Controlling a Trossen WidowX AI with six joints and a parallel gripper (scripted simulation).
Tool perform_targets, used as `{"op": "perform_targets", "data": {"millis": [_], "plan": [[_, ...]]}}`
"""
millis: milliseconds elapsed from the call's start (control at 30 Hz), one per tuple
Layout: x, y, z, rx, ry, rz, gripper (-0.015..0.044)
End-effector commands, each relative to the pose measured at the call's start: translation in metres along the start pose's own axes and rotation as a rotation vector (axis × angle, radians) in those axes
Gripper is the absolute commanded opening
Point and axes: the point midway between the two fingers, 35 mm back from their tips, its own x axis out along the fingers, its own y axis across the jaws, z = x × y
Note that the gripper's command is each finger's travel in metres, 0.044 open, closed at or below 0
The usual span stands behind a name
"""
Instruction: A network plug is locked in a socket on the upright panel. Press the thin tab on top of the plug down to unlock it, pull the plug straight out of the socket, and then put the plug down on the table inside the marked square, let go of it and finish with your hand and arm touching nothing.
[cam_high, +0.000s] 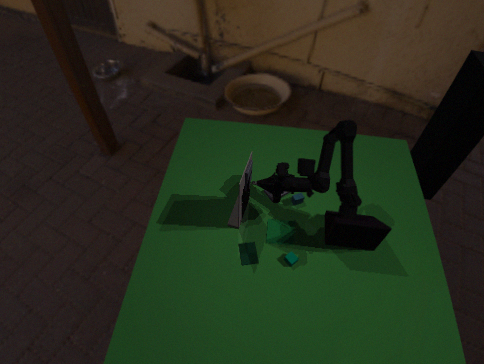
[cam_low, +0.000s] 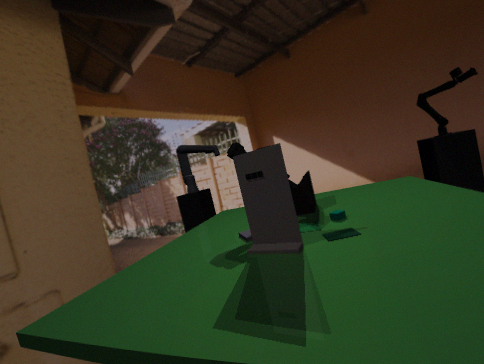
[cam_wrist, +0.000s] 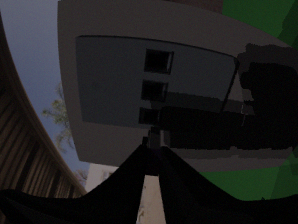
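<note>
The plug (cam_wrist: 154, 137) is a small, stiff and light thing, I think, and its thin tab looks like the part that can bend or break, so the safest hold is on the two flat sides of its body, with the pressing done gently from above. From the wrist view it sits right at the tip of the claw (cam_wrist: 154, 152), and the two dark fingers come together almost to a point just behind it; the claw is nearly closed and it is pinching something small, which I judge to be the plug, though the picture is too dark to see the tab itself. The plug is at the row of dark openings in the socket plate (cam_wrist: 154, 82), near the lowest one, and I cannot tell if it is already out or only partly. Behind it stands the upright panel (cam_high: 245, 192), grey and a little tilted, with its foot on the green surface (cam_high: 250, 310). In the top view the marked square (cam_high: 277, 231) lies on the surface beside the panel, near the arm, with small teal blocks (cam_high: 291, 258) close by.
</note>
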Motion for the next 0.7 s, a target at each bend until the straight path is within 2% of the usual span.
{"op": "perform_targets", "data": {"millis": [0,667], "plan": [[-0.003,-0.001,-0.001,0.003,-0.003,-0.005,0.0000],[-0.016,-0.001,-0.005,0.003,-0.003,-0.006,0.0000]]}}
